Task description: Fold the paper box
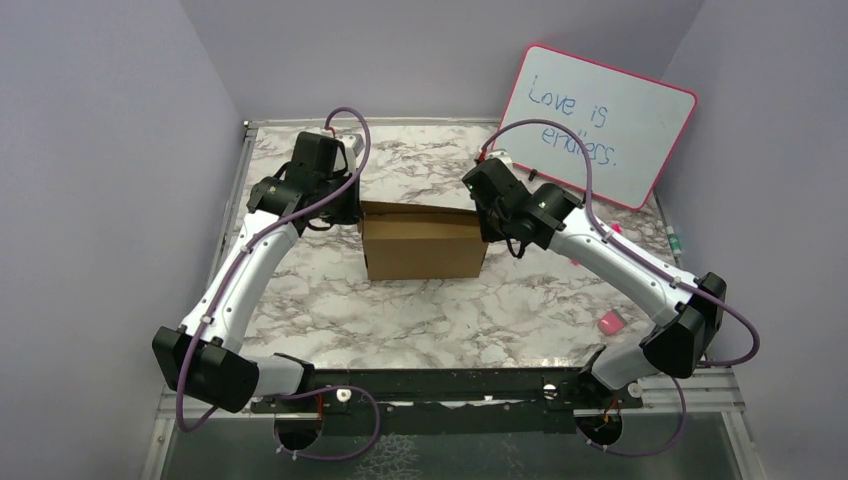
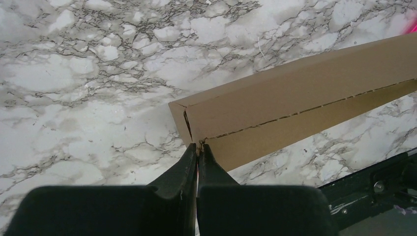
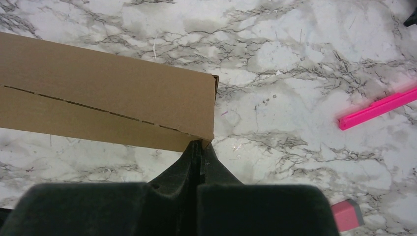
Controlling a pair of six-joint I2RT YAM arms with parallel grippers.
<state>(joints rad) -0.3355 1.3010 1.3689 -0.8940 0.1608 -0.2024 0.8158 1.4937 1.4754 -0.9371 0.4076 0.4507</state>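
Left gripper (image 2: 197, 147), closest to the left wrist lens: black fingers clenched together, tips nipping the near corner of the paper box (image 2: 295, 105), right where a perforated crease ends. Right gripper (image 3: 199, 145), closest to the right wrist lens: fingers likewise pressed tight, a sliver of brown cardboard caught between the tips at the box's opposite corner (image 3: 113, 98), again at the end of a perforated line.

Top view: the paper box (image 1: 425, 250) stands as a plain brown rectangular body, one long face turned toward the arm bases. It rests on the marble table (image 1: 420, 320). The left gripper (image 1: 352, 212) meets the box at its upper left end. The right gripper (image 1: 487, 228) meets it at its upper right end. Each white arm bends in toward the box from its own side.

A black mounting rail (image 1: 430, 385) lies on the arm-base side of the box, well apart from it. A pink-framed whiteboard (image 1: 598, 125), handwritten "Love is endless.", leans behind and to the right of the box. A pink bar (image 3: 377, 108) lies right of the box, apart from it. A pink block (image 1: 610, 322) lies to the right of the box, toward the arm bases
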